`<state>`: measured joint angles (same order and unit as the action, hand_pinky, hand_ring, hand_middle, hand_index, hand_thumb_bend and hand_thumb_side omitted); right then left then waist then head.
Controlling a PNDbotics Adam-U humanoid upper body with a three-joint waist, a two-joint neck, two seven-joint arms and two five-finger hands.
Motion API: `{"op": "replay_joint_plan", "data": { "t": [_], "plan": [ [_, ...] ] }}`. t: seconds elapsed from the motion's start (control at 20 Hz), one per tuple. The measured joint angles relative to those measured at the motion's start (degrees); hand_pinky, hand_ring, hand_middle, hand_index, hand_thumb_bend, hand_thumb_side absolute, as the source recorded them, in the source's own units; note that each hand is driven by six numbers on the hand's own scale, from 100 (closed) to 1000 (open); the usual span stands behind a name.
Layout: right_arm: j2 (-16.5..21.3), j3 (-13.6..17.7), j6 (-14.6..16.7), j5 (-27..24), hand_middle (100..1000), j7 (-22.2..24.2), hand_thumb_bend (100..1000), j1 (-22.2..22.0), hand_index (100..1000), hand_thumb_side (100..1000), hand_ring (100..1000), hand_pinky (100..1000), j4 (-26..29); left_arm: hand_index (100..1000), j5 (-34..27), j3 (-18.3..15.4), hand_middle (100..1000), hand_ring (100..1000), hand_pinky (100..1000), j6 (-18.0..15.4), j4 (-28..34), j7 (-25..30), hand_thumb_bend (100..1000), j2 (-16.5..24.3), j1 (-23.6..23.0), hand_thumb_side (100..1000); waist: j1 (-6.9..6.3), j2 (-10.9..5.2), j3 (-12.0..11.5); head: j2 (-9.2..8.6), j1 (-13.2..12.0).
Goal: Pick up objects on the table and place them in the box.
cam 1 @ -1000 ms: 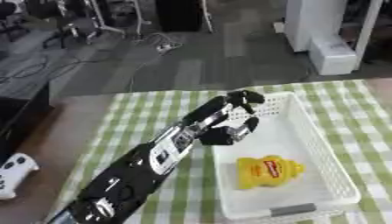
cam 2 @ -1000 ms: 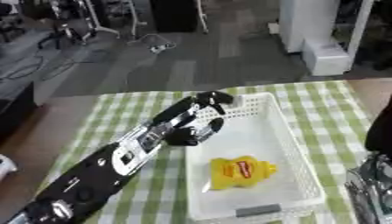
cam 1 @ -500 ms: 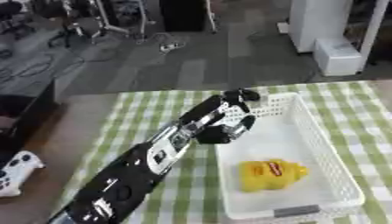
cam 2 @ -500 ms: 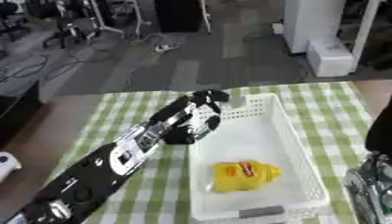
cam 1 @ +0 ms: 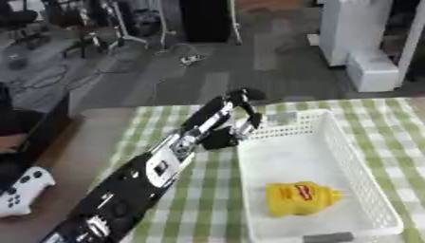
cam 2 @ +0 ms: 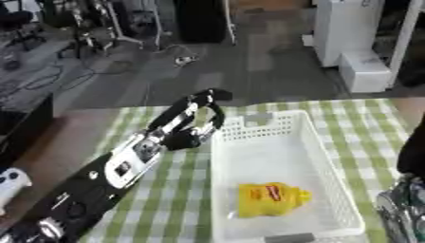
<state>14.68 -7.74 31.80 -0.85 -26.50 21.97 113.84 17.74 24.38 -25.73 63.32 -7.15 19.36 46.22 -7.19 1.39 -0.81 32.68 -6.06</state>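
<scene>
The yellow bottle (cam 1: 297, 198) lay inside the white box (cam 1: 365, 180) on the green-checked tabletop (cam 1: 207, 190). My left hand (cam 1: 235, 124) hung by the box's far corner, fingers curled, holding nothing. Grey floor (cam 1: 216, 61) beyond. Only the right eye view caught my right arm (cam 2: 407, 209).

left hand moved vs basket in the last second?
Yes. The black left hand has drawn back leftward: a second ago it hung over the white plastic basket; now it sits at the rim's far-left corner, outside it.
</scene>
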Motion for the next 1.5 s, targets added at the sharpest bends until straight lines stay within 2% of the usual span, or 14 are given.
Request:
{"op": "replay_joint_plan", "data": {
  "t": [0.1,0.2,0.35,0.55,0.8,0.85,0.9,1.05,1.2,1.35,1.5],
  "plan": [
    [0.05,0.04,-0.05,0.27,628,-0.26,100,-0.26,723,906,610,393,0.0,876,-0.85,-0.2,829,607,830,0.6,1.91,-0.67,100,1.52,-1.31,871,-0.01,-0.04,-0.49,-0.32,0.09],
    [0.42,0.11,-0.12,0.58,628,-0.37,100,-0.69,723,906,610,392,0.0,867,-2.18,-0.46,801,539,779,1.37,4.32,-1.55,100,3.26,-2.93,857,-0.01,-0.17,-1.05,-0.89,0.52],
    [0.75,0.43,-0.29,1.2,629,-0.77,100,-1.72,725,910,610,389,0.0,818,-5.43,-0.87,773,507,753,3.09,10.16,-2.55,100,6.26,-5.64,835,0.05,-0.49,-2.09,-2.22,1.11],
    [1.13,1.03,-0.64,2.3,629,-1.5,100,-2.9,724,910,610,388,0.0,777,-12.17,-2.15,744,471,721,5.62,23.92,-3.77,100,10.67,-11.31,833,0.46,-0.8,-3.63,-3.77,3.12],
    [1.54,1.43,-0.8,3.64,630,-2.41,100,-4.1,726,915,611,383,0.0,785,-21.45,-6.25,725,459,719,8.6,43.99,-6.83,100,13.57,-22.36,839,1.14,-1.12,-5.44,-5.42,5.27],
    [1.56,1.44,-0.84,3.89,631,-2.54,100,-4.43,727,901,611,380,0.0,786,-22.88,-7.32,726,461,720,8.57,46.26,-7.66,100,13.52,-24.42,899,1.32,-1.12,-5.81,-5.76,5.7],
    [1.65,1.44,-0.92,4.1,631,-2.64,100,-4.85,727,919,611,379,0.0,787,-24.02,-8.37,721,461,720,8.12,47.75,-8.54,100,13.25,-26.44,838,1.55,-1.12,-6.27,-6.15,6.11],
    [2.0,1.63,-1.18,4.94,632,-2.99,100,-6.11,728,924,612,372,0.0,789,-26.4,-11.4,714,469,721,5.06,49.72,-11.08,100,11.25,-31.01,835,2.38,-1.11,-7.66,-7.07,7.16],
    [2.2,1.78,-1.38,6.05,632,-3.5,100,-7.67,727,923,612,369,0.0,790,-27.45,-13.59,717,478,716,0.38,50.14,-12.6,100,8.49,-34.12,833,3.52,-1.1,-9.53,-7.95,8.69],
    [2.62,1.79,-1.3,7.01,628,-4.06,100,-8.75,724,913,610,372,-0.01,790,-27.82,-14.46,719,486,711,-3.72,50.28,-12.29,100,6.49,-35.61,838,4.43,-1.1,-11.33,-8.41,10.18],
    [3.26,2.4,-0.65,7.77,626,-4.82,100,-8.81,719,899,608,381,0.0,785,-28.37,-14.99,716,490,699,-6.16,50.29,-10.95,100,5.7,-35.66,843,5.0,-1.1,-12.81,-9.3,11.31]
  ]
}}
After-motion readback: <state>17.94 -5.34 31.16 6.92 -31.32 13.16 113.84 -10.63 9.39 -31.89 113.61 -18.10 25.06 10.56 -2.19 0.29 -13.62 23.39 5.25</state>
